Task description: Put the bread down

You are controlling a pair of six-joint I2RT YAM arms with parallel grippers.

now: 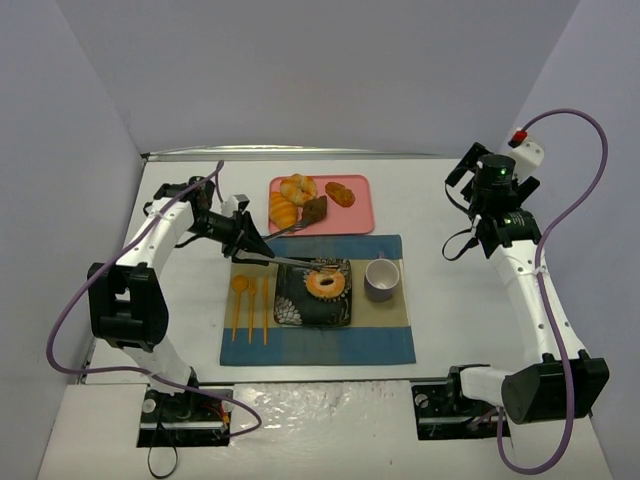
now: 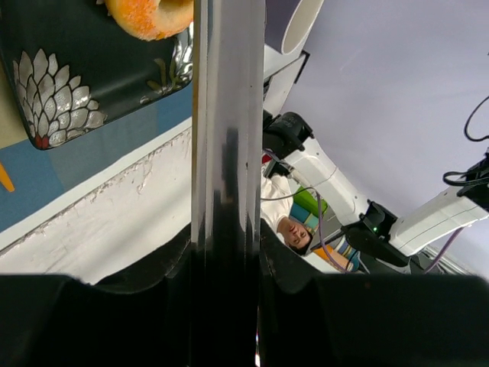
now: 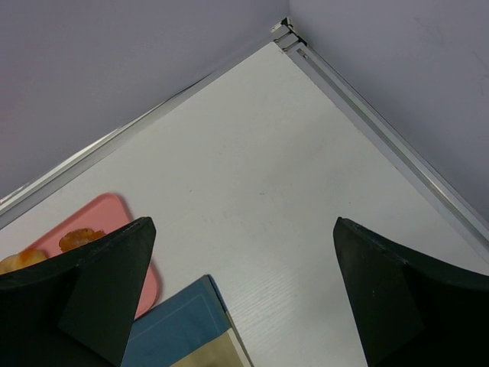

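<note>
The bread (image 1: pixel 325 284), a golden-orange ring bun, lies on the dark flowered plate (image 1: pixel 290 305) on the placemat. It also shows at the top edge of the left wrist view (image 2: pixel 149 15), on the plate (image 2: pixel 69 76). My left gripper (image 1: pixel 248 247) is shut on metal tongs (image 1: pixel 290 261), whose tip reaches the bun's far edge. In the left wrist view the tongs (image 2: pixel 227 115) run straight up from my left gripper (image 2: pixel 227 260), just right of the bun. My right gripper (image 1: pixel 468 185) is open and empty over bare table at the far right (image 3: pixel 243 229).
A pink tray (image 1: pixel 355 215) behind the plate holds a croissant (image 1: pixel 283 209), a bun (image 1: pixel 298 187), a small roll (image 1: pixel 340 193) and a brown piece. A lilac cup (image 1: pixel 381 279) stands right of the plate. Orange cutlery (image 1: pixel 250 305) lies on the blue placemat (image 1: pixel 380 345).
</note>
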